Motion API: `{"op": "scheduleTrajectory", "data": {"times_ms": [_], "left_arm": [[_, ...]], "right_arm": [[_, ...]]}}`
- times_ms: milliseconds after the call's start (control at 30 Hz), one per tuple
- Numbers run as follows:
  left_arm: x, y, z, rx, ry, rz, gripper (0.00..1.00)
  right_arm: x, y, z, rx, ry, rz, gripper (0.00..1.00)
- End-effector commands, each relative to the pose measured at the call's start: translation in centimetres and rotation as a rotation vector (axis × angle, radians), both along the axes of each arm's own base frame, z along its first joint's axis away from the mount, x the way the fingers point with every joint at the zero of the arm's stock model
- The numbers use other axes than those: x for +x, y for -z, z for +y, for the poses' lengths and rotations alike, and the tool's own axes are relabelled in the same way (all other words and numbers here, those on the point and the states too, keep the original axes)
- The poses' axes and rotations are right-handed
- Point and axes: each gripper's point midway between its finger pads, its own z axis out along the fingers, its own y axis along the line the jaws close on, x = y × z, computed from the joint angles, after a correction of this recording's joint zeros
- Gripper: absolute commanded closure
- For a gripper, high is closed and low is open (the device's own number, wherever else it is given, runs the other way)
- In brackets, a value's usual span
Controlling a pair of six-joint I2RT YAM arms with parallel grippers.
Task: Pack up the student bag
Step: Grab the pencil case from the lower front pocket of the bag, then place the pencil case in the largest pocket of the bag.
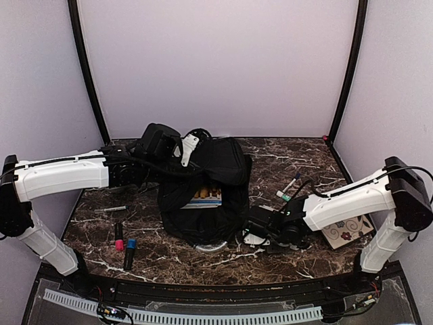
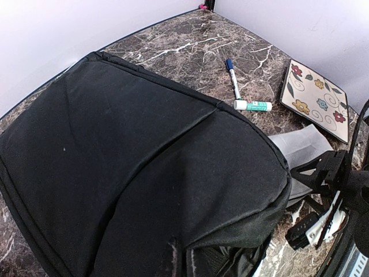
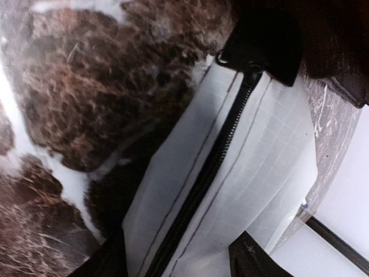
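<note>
The student bag (image 1: 203,196), a large black backpack, lies in the middle of the table with its front flap (image 1: 220,159) lifted. A book (image 1: 205,195) shows inside the opening. My left gripper (image 1: 184,145) is shut on the flap's upper edge and holds it up. In the left wrist view the black fabric (image 2: 144,161) fills much of the frame. My right gripper (image 1: 257,230) is low by the bag's right side. Its fingers (image 3: 253,259) are closing on a white pouch (image 3: 242,161) with a black zipper, which lies on the marble.
A flowered notebook (image 1: 347,231) and two markers (image 1: 289,188) lie to the right of the bag. On the left are a pen (image 1: 110,210), a pink-capped marker (image 1: 118,237) and a blue-capped marker (image 1: 130,252). Walls enclose the table.
</note>
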Motion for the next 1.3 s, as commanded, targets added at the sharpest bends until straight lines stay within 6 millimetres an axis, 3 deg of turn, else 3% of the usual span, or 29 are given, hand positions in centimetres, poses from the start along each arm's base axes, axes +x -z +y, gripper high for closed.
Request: {"op": "scheduleTrajectory", "data": {"times_ms": [0, 133, 233, 433, 567, 767, 900, 1033, 1267], "left_arm": [[1.4, -2.0, 0.7, -0.032, -0.05, -0.054, 1.0], [1.6, -2.1, 0.6, -0.033, -0.049, -0.059, 1.0], [1.6, -2.1, 0.4, -0.035, -0.044, -0.061, 1.0], [2.1, -2.1, -0.2, -0.034, -0.034, -0.054, 1.0], [2.6, -2.5, -0.7, -0.056, -0.033, -0.044, 1.0], [3.2, -2.9, -1.5, -0.066, -0.03, -0.035, 1.0], [3.3, -3.2, -1.7, -0.075, -0.031, -0.028, 1.0], [3.2, -3.6, -1.9, -0.095, -0.028, -0.023, 1.0], [2.4, -5.1, -2.5, -0.143, 0.016, 0.001, 1.0]], "right_arm": [[2.3, -2.0, -0.9, -0.03, 0.031, -0.137, 0.53], [3.1, -3.0, -1.1, -0.023, 0.05, -0.123, 0.7], [3.4, -5.7, -0.7, 0.047, 0.053, -0.12, 0.99], [1.5, -9.7, 1.0, 0.162, -0.029, 0.025, 1.0], [-2.7, -10.7, 2.9, 0.279, -0.141, 0.256, 1.0], [-7.1, -16.6, 6.4, 0.448, -0.319, 0.491, 1.0], [-8.1, -19.3, 8.3, 0.514, -0.38, 0.551, 1.0], [-5.2, -21.0, 11.1, 0.589, -0.37, 0.386, 1.0], [2.1, -21.5, 14.8, 0.591, -0.335, -0.002, 1.0]]}}
